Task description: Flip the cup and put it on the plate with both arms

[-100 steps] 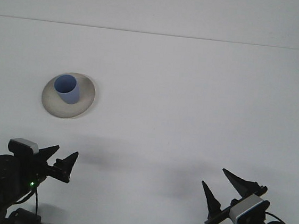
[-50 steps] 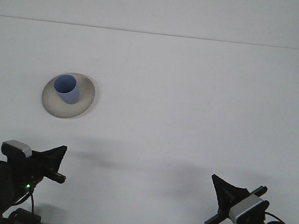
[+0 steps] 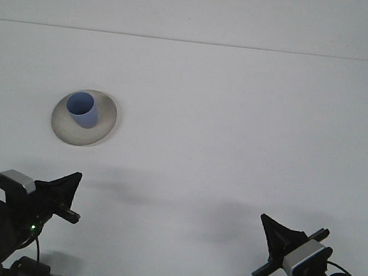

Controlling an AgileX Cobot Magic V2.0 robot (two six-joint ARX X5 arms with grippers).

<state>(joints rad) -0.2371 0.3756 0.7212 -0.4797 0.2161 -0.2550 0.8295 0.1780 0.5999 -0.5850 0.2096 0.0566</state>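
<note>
Left gripper [image 3: 66, 191] shifted slightly left; cup [image 3: 82, 109] unmoved on plate [image 3: 106, 118].

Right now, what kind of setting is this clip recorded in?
Probably a lab or test bench rather than a home: a bare white table, a single blue cup standing on a plate, and the left gripper and right gripper low at the near edge.
</note>
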